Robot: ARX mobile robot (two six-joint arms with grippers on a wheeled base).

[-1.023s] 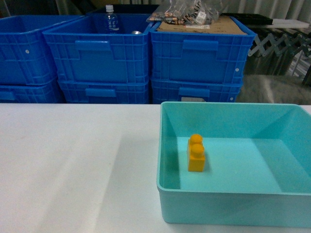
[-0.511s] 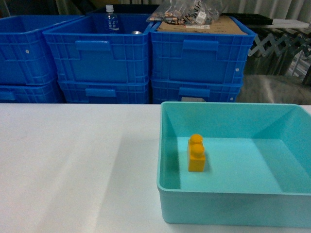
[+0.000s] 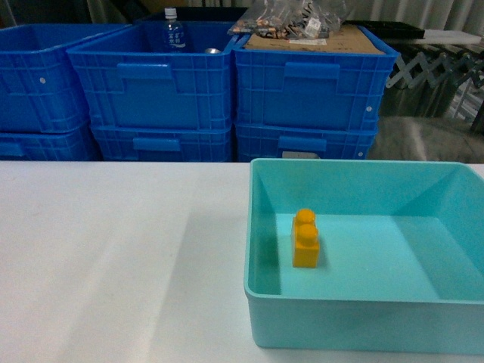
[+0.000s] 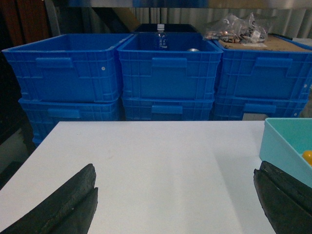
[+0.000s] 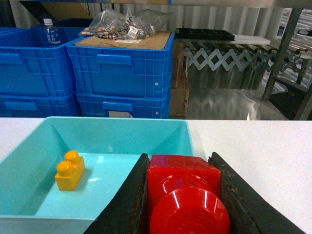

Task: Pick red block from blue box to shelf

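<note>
Red block (image 5: 187, 195) sits clamped between the two black fingers (image 5: 127, 202) of the right gripper (image 5: 184, 204), stud facing the wrist camera, held clear of the blue box (image 5: 29, 146). The gripper itself does not appear in the head view.

Blue box stands on the white table (image 3: 113, 257), at the right of the head view. Inside it, one yellow-orange two-stud brick (image 3: 305, 239) stands upright near the left wall.

Left gripper (image 4: 175, 204) is spread wide, its fingers at the two lower corners of the left wrist view, over bare table just left of the box rim; nothing is between them.

Dark blue crates (image 3: 151, 91) are stacked behind the table. One holds a bottle (image 3: 172, 30); another carries cardboard with bagged parts (image 3: 291, 19).

Compared with the head views of the preceding second, nothing has shifted: box, brick and crates occupy the same positions.
</note>
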